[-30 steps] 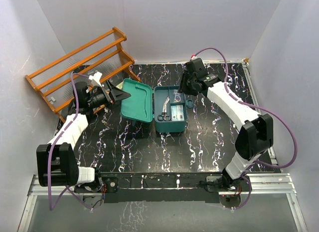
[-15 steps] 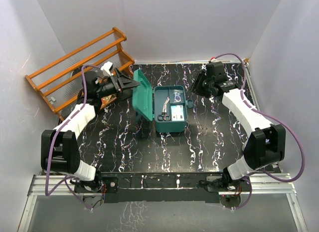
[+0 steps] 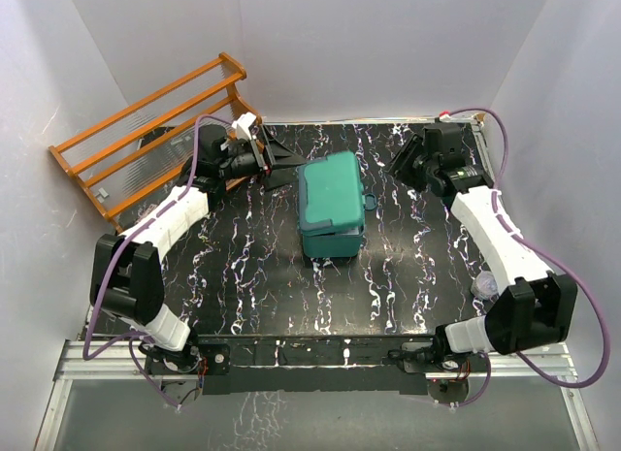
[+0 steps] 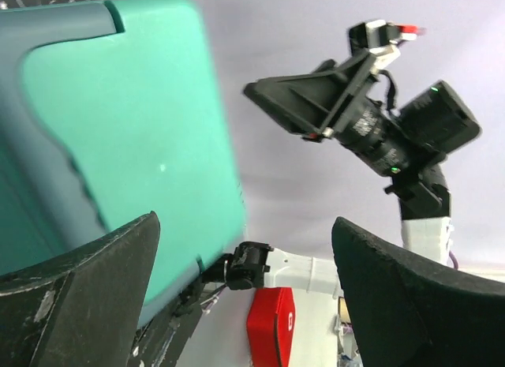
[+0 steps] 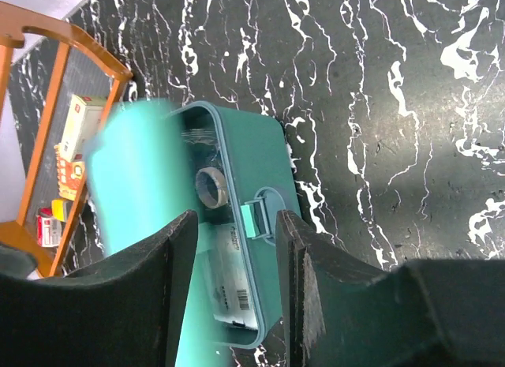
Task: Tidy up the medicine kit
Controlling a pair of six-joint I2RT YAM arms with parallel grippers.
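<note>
So, teal medicine kit [image 3: 332, 243], rounded corners, lid [image 3: 330, 191] nearly down and blurry, left gripper [image 3: 279, 163] spread wide, empty, right gripper [image 5: 235, 225] narrower, also empty

The medicine kit [image 3: 331, 204] has its lid nearly down — left gripper [image 3: 281, 166] just beside it, right gripper [image 3: 408, 166] apart.
</note>
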